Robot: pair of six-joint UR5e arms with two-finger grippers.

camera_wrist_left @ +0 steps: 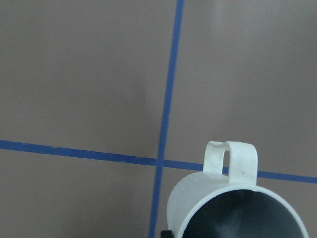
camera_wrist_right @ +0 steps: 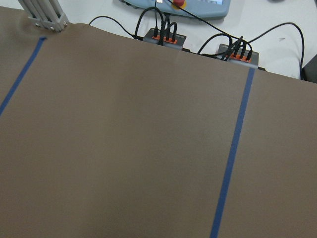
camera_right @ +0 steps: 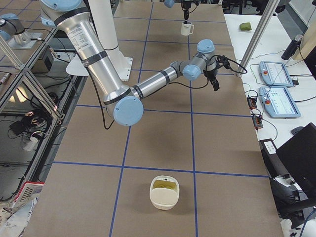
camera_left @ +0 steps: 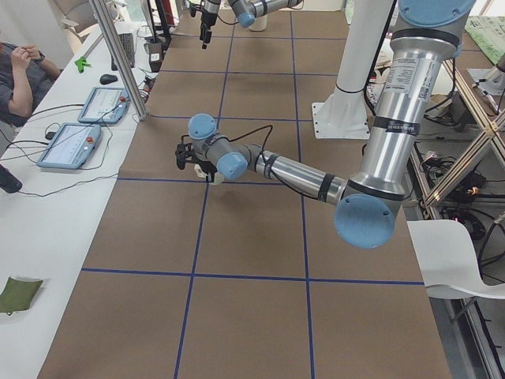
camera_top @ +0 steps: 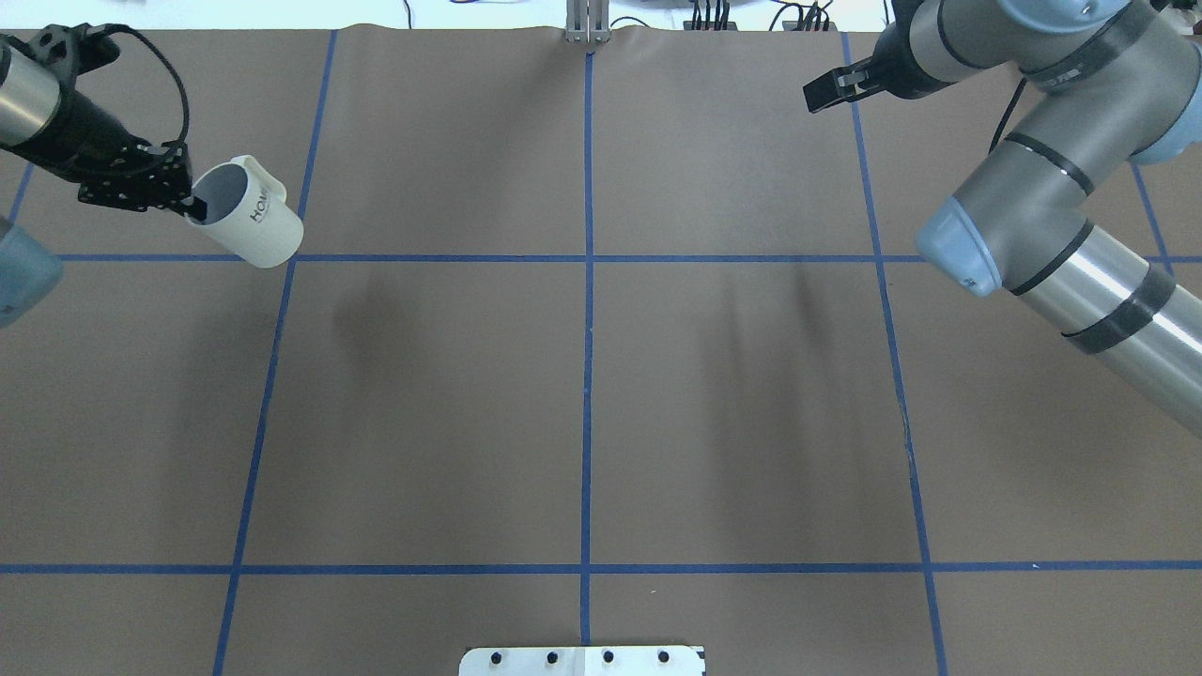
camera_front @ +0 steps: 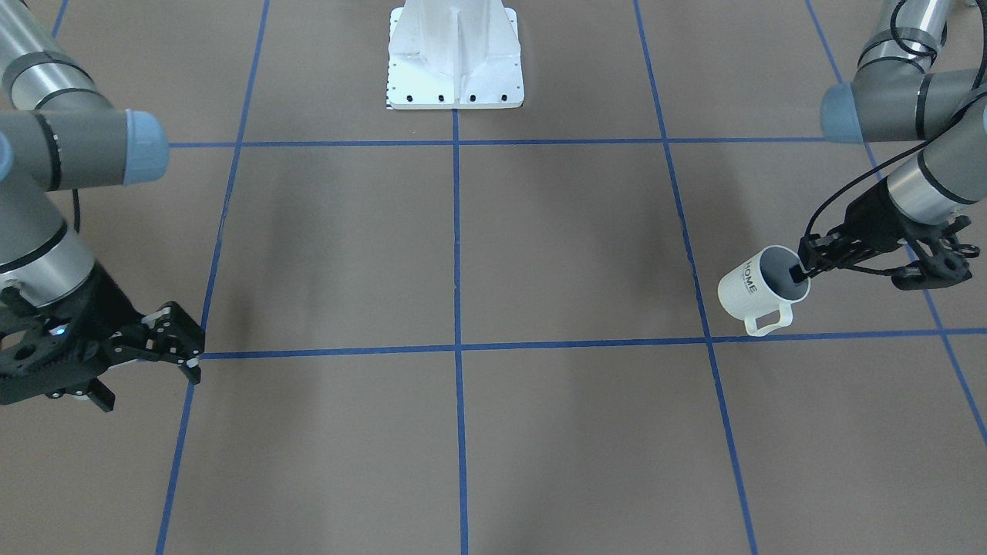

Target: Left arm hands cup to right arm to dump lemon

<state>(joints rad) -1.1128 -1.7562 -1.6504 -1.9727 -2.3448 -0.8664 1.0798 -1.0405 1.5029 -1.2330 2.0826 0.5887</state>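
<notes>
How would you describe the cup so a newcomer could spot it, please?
Over the brown table with blue tape lines, find the left gripper. It pinches the rim of the cup: the only white mug, with a loop handle and black HOME lettering.

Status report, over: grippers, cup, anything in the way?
Left gripper shut on cup rim. Right gripper open, empty. Lemon not visible in cup. Nothing in the way.

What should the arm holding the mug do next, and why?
Probably set the cup down on the table near where it is now. The left claw pinches its rim off to one side, while the right claw hangs open at the opposite side, too far apart for a handover.
</notes>
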